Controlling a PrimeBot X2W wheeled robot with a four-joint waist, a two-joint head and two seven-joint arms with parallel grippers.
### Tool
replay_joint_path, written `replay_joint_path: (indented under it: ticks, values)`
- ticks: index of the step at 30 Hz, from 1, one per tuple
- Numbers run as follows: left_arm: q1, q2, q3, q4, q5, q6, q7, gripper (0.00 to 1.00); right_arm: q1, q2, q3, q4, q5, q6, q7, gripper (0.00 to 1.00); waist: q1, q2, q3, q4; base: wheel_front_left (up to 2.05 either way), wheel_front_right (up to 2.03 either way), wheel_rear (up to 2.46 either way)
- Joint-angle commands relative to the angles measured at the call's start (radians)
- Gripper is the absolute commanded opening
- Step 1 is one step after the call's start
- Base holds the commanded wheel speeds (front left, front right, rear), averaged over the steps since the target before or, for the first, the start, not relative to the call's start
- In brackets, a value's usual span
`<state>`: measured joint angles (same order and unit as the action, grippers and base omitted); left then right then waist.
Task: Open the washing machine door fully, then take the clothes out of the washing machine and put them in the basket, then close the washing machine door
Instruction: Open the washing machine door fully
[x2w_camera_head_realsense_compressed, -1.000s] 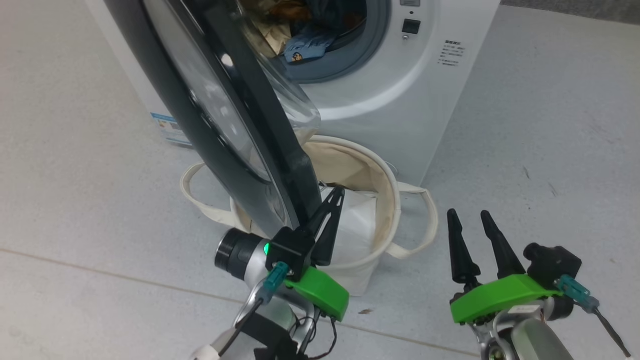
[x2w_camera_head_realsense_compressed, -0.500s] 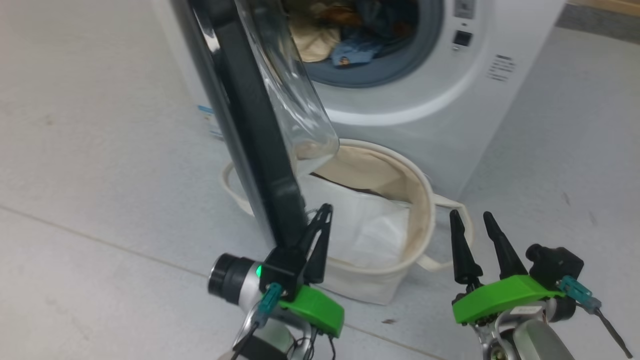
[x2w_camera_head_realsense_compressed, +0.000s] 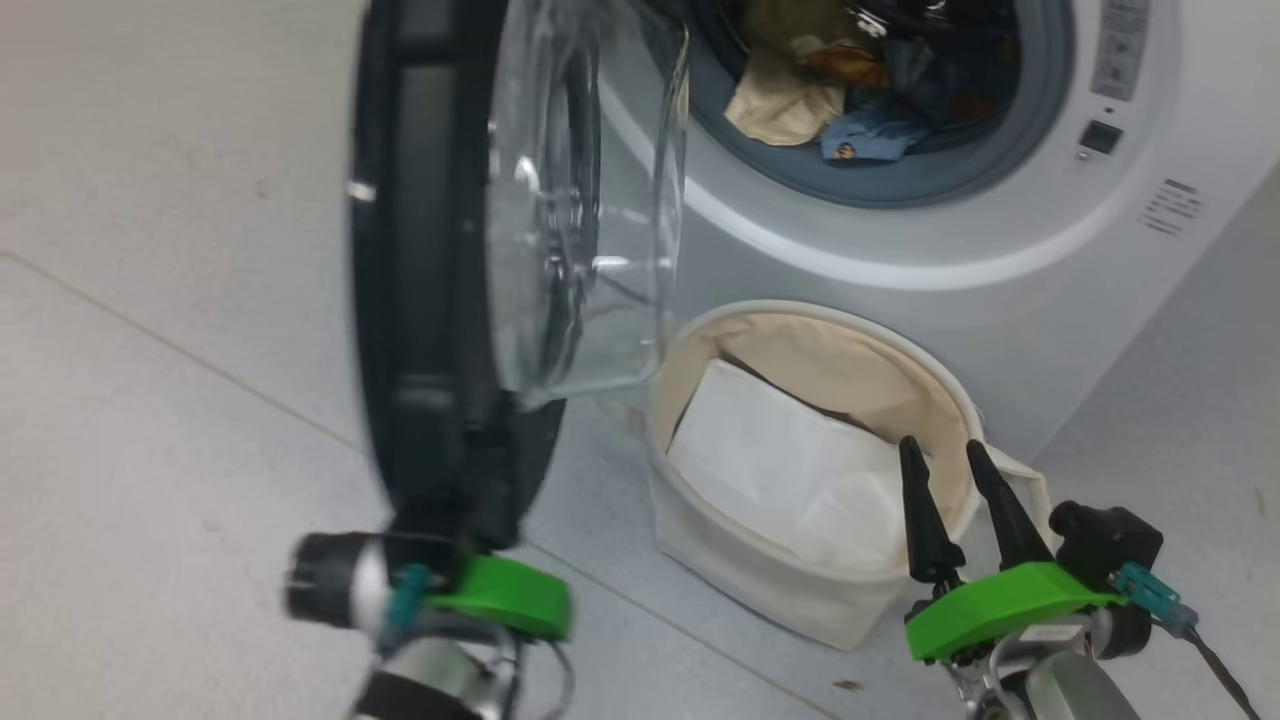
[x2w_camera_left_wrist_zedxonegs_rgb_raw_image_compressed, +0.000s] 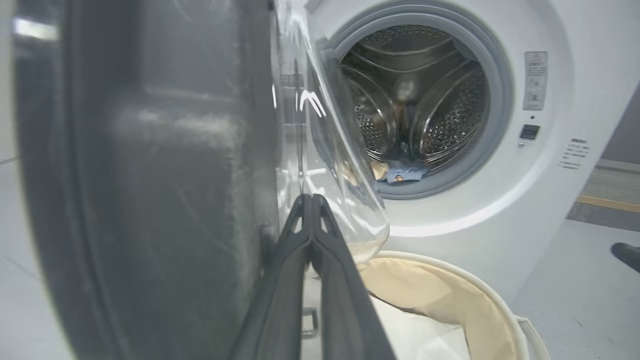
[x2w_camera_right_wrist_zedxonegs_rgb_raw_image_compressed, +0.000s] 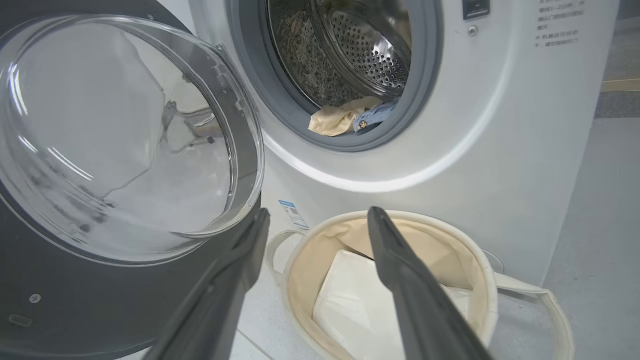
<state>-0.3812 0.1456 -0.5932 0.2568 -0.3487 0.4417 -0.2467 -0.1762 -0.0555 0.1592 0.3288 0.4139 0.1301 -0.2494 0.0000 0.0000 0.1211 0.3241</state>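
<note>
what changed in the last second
The washing machine door swung wider open toward the robot's left, clear of the basket, with the shut left pincer following at its lower edge. The head camera turned too. The right pincer stays open; the clothes remain inside the washing machine.

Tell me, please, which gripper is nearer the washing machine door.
Left. The left gripper sits close beside the washing machine door; the right gripper hovers by the basket, farther off.

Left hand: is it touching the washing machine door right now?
Yes. In the left wrist view the shut left hand lies right alongside the washing machine door, and the door swings open along with it.
</note>
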Motion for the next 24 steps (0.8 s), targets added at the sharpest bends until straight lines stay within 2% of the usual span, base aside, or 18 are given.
replay_joint_path:
  ticks: [1, 5, 8, 14, 24]
  values:
    - [-0.026, 0.040, 0.073, -0.034, -0.013, 0.020, -0.002, 0.00, -0.005, 0.005, 0.025, -0.027, -0.009, 0.001, -0.012, 1.00, 0.0000, 0.0000, -0.002, 0.009, 0.00, 0.00, 0.00]
    - [-0.019, 0.092, 0.157, -0.028, -0.048, 0.038, -0.005, 0.00, -0.001, 0.005, 0.020, -0.023, -0.015, 0.001, -0.012, 1.00, 0.0000, 0.0000, 0.002, 0.005, 0.00, 0.00, 0.00]
    - [-0.022, 0.131, 0.231, -0.014, -0.090, 0.033, -0.008, 0.00, -0.002, 0.005, 0.012, -0.023, -0.023, 0.001, -0.012, 1.00, 0.0000, 0.0000, 0.017, -0.008, 0.00, 0.00, 0.00]
    - [-0.058, 0.207, 0.361, 0.045, -0.158, -0.011, -0.012, 0.00, -0.011, 0.005, -0.009, -0.032, -0.054, 0.001, -0.012, 1.00, 0.0000, 0.0000, 0.078, -0.039, 0.00, 0.00, 0.00]
    - [-0.146, 0.254, 0.531, 0.161, -0.193, -0.049, -0.015, 0.00, -0.034, 0.005, -0.049, -0.053, -0.105, 0.001, -0.012, 1.00, 0.0000, 0.0000, 0.188, -0.072, 0.00, 0.00, 0.00]
